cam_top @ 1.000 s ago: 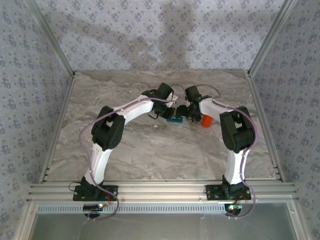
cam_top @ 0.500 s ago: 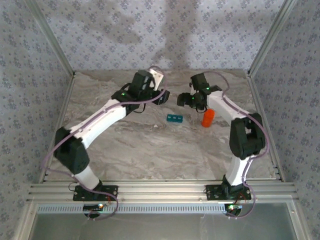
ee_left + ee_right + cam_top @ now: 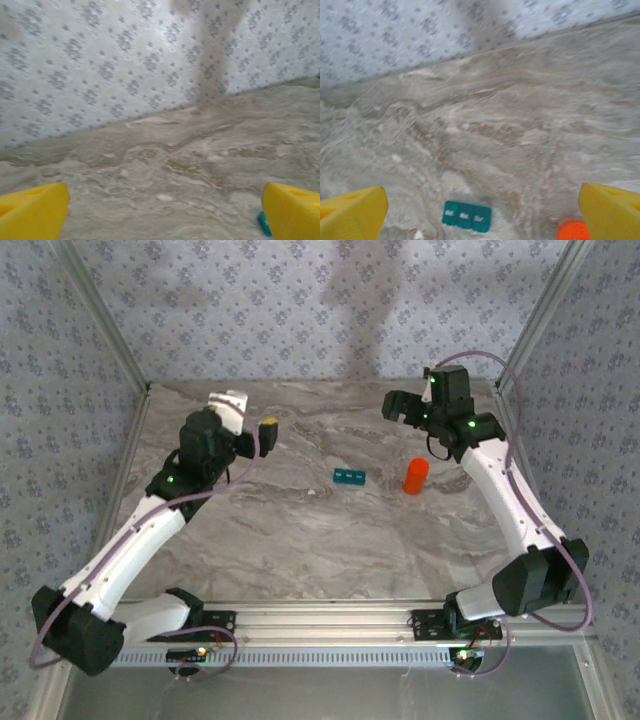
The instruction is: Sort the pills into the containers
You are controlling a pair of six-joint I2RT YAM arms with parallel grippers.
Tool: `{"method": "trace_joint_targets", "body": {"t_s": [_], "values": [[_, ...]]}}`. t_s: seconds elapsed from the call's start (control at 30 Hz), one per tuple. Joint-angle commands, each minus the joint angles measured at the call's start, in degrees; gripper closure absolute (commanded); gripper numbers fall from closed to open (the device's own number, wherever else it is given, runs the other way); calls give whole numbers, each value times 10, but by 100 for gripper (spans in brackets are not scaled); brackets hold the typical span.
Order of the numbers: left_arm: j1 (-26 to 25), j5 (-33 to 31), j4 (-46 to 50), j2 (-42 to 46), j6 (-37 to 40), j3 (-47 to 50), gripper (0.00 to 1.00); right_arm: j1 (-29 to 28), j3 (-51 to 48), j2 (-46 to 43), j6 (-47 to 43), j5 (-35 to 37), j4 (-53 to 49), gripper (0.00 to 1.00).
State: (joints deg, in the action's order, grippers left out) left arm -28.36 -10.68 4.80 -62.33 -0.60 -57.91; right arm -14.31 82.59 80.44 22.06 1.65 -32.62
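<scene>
I see a grey-beige marbled tabletop [image 3: 300, 540], boxed in by pale floral-patterned walls [image 3: 300, 310] and silver aluminium frame rails [image 3: 320, 620].

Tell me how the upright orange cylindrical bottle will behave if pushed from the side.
The orange cylindrical bottle stands upright, taller than wide, so a high push probably tips it. Once down, its round body would likely roll on the smooth marble-patterned table. Small, so probably light.
</scene>
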Motion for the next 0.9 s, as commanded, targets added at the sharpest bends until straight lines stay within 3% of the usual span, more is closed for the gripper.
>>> {"method": "trace_joint_targets", "body": {"t_s": [0.0, 0.07, 0.2, 0.33, 0.57, 0.7, 0.87], "values": [[15, -45, -106, 44, 74, 68, 2, 28, -20, -14, -17, 109, -16, 0], [32, -80, -108, 56, 88, 90, 2, 50, -49, -28, -15, 139, 1, 0], [80, -89, -98, 71, 83, 124, 2, 89, -148, -75, 12, 176, 99, 0], [144, -41, -145, 109, 77, 199, 2, 139, -274, -130, 56, 183, 217, 0], [260, 18, -219, 103, 42, 318, 2, 180, -328, -99, 12, 240, 243, 0], [272, 41, -339, 59, 35, 392, 2, 180, -404, -86, -57, 266, 355, 0], [272, 74, -434, -48, 40, 410, 2, 180, -473, -46, -103, 262, 479, 0]]}}
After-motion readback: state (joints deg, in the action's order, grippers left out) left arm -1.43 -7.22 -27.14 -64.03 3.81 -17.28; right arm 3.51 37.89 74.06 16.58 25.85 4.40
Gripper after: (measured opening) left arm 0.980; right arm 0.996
